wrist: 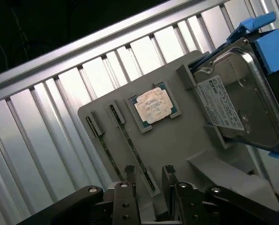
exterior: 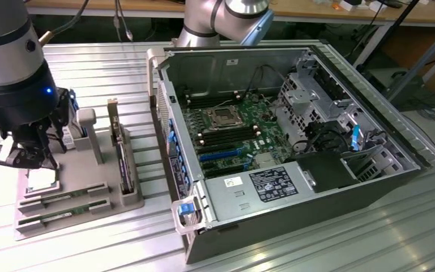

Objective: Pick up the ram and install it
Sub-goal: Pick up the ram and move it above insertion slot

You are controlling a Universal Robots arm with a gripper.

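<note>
Two green ram sticks stand on edge side by side in slots of a grey holder tray (exterior: 127, 204); the one nearer the processor is the ram (exterior: 65, 199) (wrist: 130, 145), and its twin (exterior: 60, 217) (wrist: 101, 140) stands beside it. My gripper (exterior: 27, 161) (wrist: 149, 172) hangs open above the tray, holding nothing. In the wrist view its two dark fingers (wrist: 129, 180) stand on either side of the near end of the ram, still above it. The open computer case (exterior: 202, 68) with its motherboard (exterior: 237, 136) stands to the exterior view's right of the tray.
On the same tray rest a square silver processor (wrist: 153, 105) (exterior: 42, 181), a hard drive (wrist: 238, 103) in blue brackets, and an upright card (exterior: 115, 133) near the case. The ribbed metal table (exterior: 353, 238) carries everything. A second arm's base (exterior: 217, 22) rises behind the case.
</note>
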